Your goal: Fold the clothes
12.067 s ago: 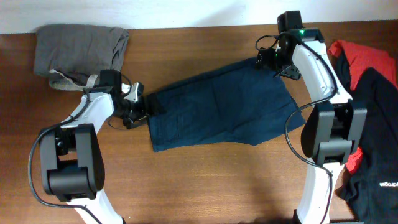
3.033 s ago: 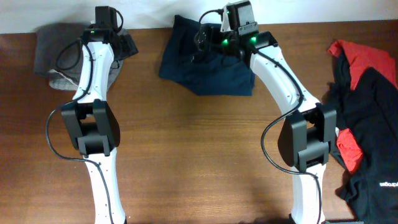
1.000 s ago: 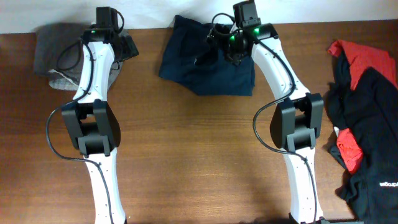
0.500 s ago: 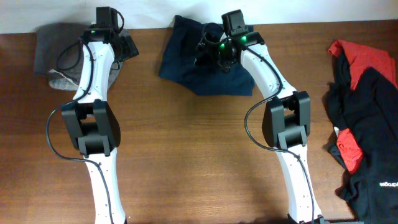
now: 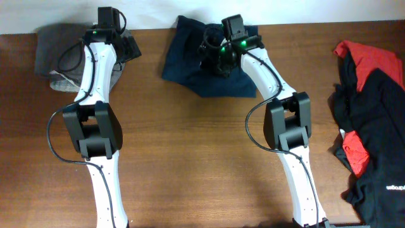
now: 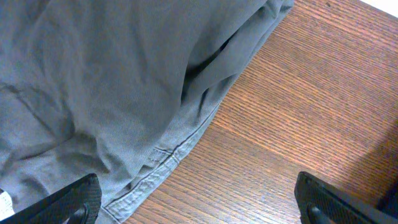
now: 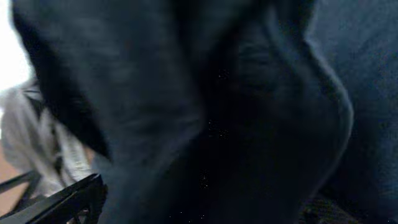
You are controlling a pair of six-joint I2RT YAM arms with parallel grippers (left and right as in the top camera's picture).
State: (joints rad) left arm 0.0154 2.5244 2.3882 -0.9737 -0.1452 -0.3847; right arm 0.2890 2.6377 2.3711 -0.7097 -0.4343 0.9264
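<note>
The navy garment (image 5: 190, 69) (image 7: 261, 124) is found at the far edge of the table (image 5: 202, 158), near its middle, gathered into a compact, roughly folded bundle with some rumpling at its far side. The right gripper (image 5: 212, 54) is held directly over the far part of this bundle. In the right wrist view the frame is filled by dark blue cloth, blurred and very close. Only one fingertip (image 7: 62, 205) is made out clearly, at the lower left. The jaws are set at full spread and no pinch on the cloth is seen.

The grey garment (image 5: 54, 47) (image 6: 93, 81) is noted at the far left corner of the table, in a loose heap. The left gripper (image 5: 131, 45) (image 6: 196, 202) is positioned at the right-hand edge of that heap. Its fingertips (image 6: 68, 202) are seen wide apart, with the stitched hem of the grey cloth and bare wood beneath the gap. Nothing is held by it.

The red-and-black garments (image 5: 370, 95) are recorded in an unsorted pile along the right edge of the table, well apart from both arms.
</note>
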